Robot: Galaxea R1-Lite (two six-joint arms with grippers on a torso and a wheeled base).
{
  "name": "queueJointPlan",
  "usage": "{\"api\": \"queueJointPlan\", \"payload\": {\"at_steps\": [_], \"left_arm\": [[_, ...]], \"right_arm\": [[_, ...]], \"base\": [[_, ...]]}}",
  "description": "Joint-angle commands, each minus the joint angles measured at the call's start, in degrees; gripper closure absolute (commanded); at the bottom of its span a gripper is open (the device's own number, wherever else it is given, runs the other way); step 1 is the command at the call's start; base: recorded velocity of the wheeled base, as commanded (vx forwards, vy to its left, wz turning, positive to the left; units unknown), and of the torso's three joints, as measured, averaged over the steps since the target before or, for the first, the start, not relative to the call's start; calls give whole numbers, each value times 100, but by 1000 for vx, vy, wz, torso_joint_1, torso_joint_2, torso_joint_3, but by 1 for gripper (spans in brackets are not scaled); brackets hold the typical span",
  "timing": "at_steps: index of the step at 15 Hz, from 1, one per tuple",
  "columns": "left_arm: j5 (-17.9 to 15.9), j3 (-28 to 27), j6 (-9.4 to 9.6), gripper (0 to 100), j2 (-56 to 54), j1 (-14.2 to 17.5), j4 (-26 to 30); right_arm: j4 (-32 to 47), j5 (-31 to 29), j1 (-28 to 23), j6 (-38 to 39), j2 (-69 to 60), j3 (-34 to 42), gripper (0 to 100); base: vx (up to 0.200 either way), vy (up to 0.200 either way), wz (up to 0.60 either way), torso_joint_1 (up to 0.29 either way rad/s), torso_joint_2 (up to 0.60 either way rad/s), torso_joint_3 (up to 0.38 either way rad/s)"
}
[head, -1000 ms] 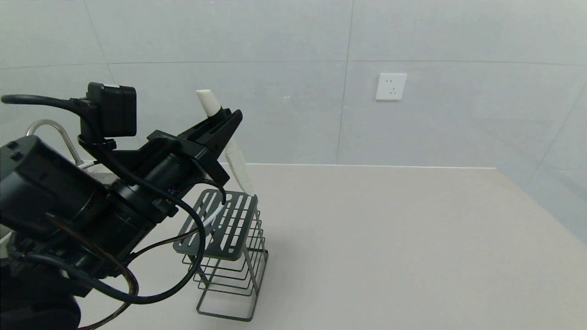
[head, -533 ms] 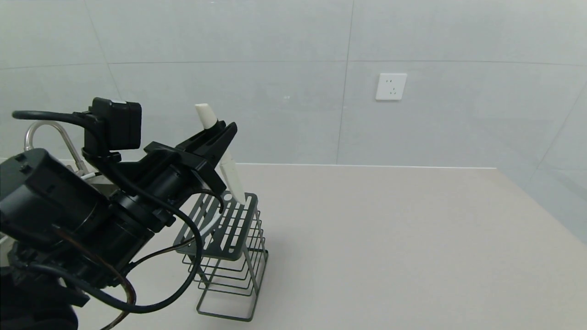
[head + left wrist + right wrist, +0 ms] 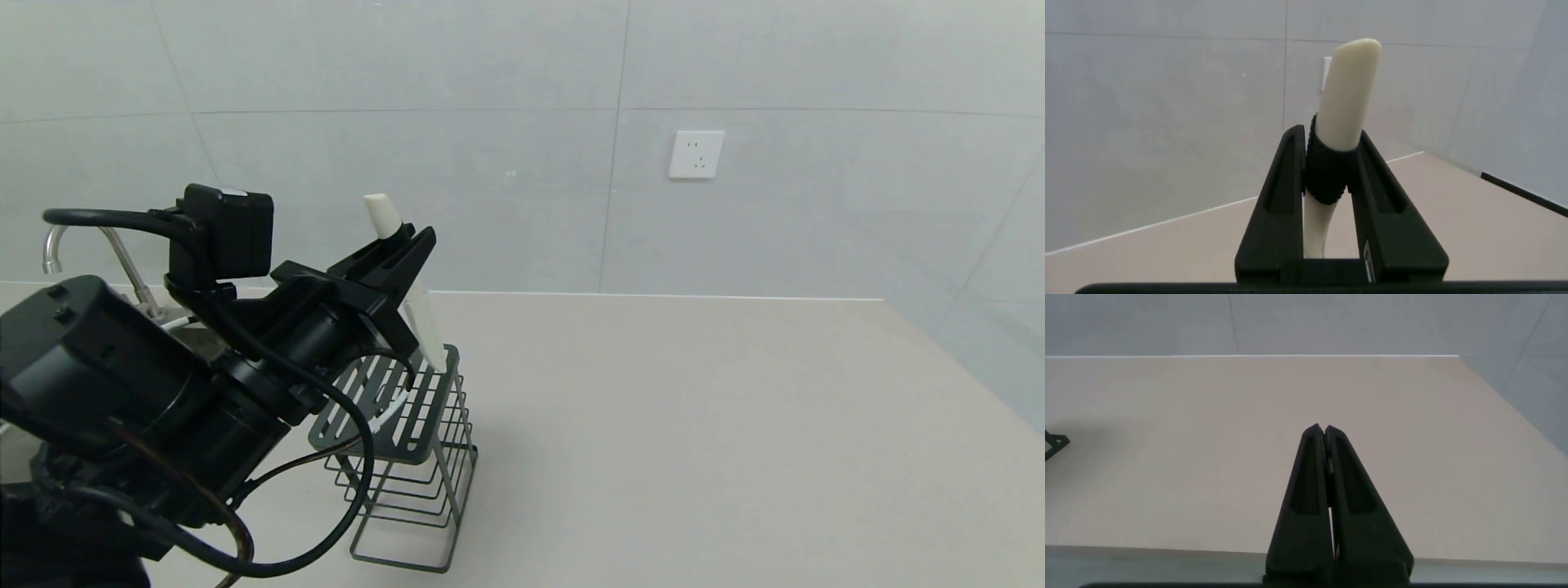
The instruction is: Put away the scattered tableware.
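Observation:
My left gripper is shut on a cream-white utensil, held steeply tilted with its handle end up. Its lower, tapered end reaches the back edge of the slotted top of a dark wire rack on the counter. Close up, the left wrist view has the utensil clamped between the fingers of the left gripper. A white piece of the left arm's cable shows in front of the rack. My right gripper is shut with nothing in it, above bare counter.
A curved metal faucet stands at the far left behind the arm. A wall socket sits on the tiled wall. The beige counter stretches wide to the right of the rack, ending at an edge on the far right.
The left gripper has come down slightly with the utensil, its lower tip still at the rack's slotted top.

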Motion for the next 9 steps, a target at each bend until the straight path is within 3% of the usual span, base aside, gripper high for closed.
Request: {"api": "queueJointPlan", "payload": {"at_steps": [1,9], "left_arm": [[61,-9,-15,100,26,86,3],[61,158,3,100,70,68,21]], "right_arm": [[0,2,0,2,7,1,100],[0,2,0,2,7,1,100]], "base": [[0,0,0,0,0,0],[0,0,0,0,0,0]]}}
